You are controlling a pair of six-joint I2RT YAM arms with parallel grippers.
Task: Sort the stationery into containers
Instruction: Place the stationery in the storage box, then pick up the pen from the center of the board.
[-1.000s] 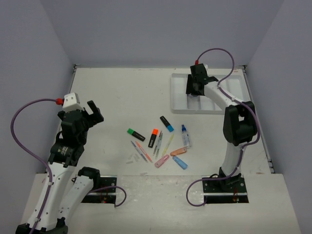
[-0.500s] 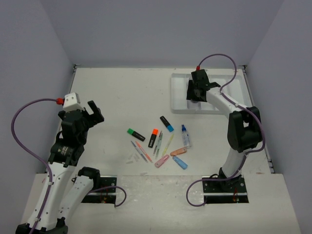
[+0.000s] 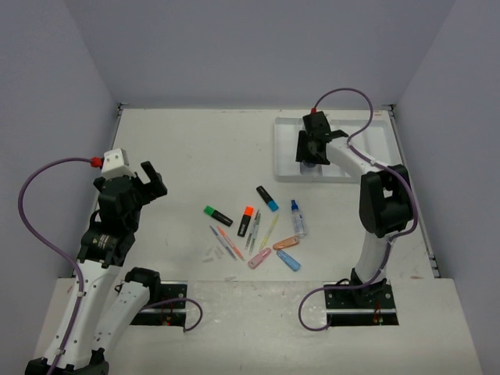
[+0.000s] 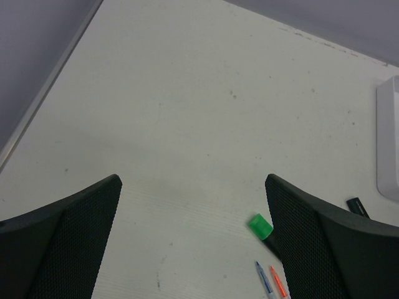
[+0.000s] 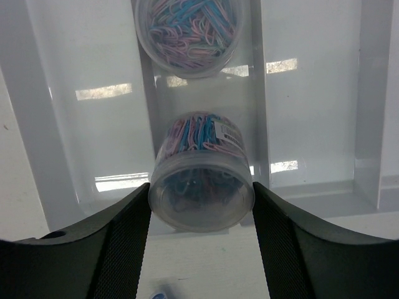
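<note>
My right wrist camera shows a jar (image 5: 201, 180) between my right fingers (image 5: 124, 249); gripped? I can't tell. Left fingers (image 4: 62, 237) spread wide.

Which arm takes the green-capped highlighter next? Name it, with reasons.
Left, probably. The left gripper is open, empty and nearer the green-capped highlighter; the right gripper is over the tray with a jar between its fingers.

I see a clear jar (image 5: 199, 162) of coloured paperclips between the fingers of my right claw (image 5: 201, 196), in the white tray (image 5: 312, 93). A second jar (image 5: 190, 31) stands just beyond the claw. Highlighters and pens (image 3: 254, 226) lie well apart from it.
</note>
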